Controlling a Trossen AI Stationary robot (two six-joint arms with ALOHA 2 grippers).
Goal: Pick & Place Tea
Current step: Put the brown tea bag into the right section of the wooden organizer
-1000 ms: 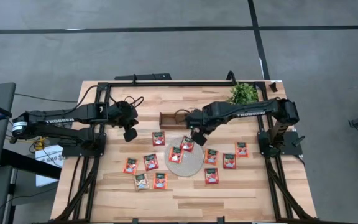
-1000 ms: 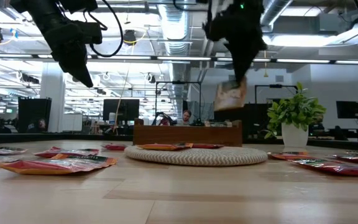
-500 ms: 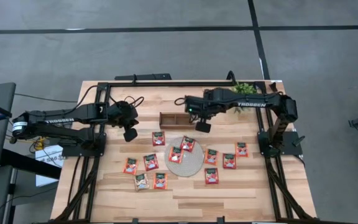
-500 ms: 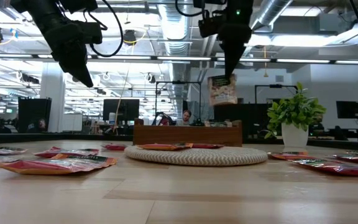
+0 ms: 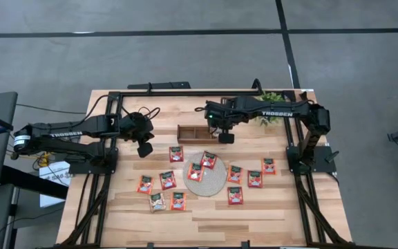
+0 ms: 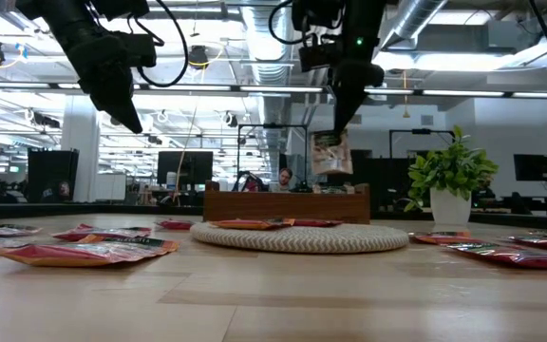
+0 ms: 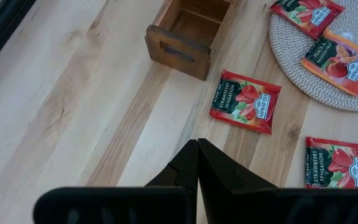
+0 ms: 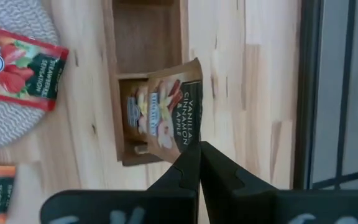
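Note:
My right gripper (image 5: 225, 136) is shut on a pale tea sachet (image 8: 166, 112), which hangs over the brown wooden tray (image 5: 197, 131); the low view shows the sachet (image 6: 331, 152) clear above the tray (image 6: 286, 203). Several red sachets lie flat on the table (image 5: 164, 181), and two of them (image 5: 209, 160) lie on the round mat (image 5: 206, 183). My left gripper (image 5: 144, 149) hovers shut over bare wood at the left, near a red sachet (image 7: 245, 101), touching nothing. My right gripper pinches the pale sachet by a corner of its upper edge (image 8: 189, 144) between its two fingers. The fingers (image 6: 342, 112) come from above, pointing steeply down. The sachet hangs below them, slightly curled, lifted clear over a tray compartment (image 8: 148, 37).
A potted plant (image 5: 271, 104) stands at the far right, behind my right arm. A black rail (image 5: 185, 90) runs along the far edge. Red sachets spread on both sides of the mat (image 5: 254, 178). Bare wood lies toward the near edge (image 5: 206, 221).
My right gripper has carried the pale sachet from above the mat toward the far edge, to above the tray, rolling its wrist on the way. The sachet has turned with it and still hangs clear. My left arm has kept still.

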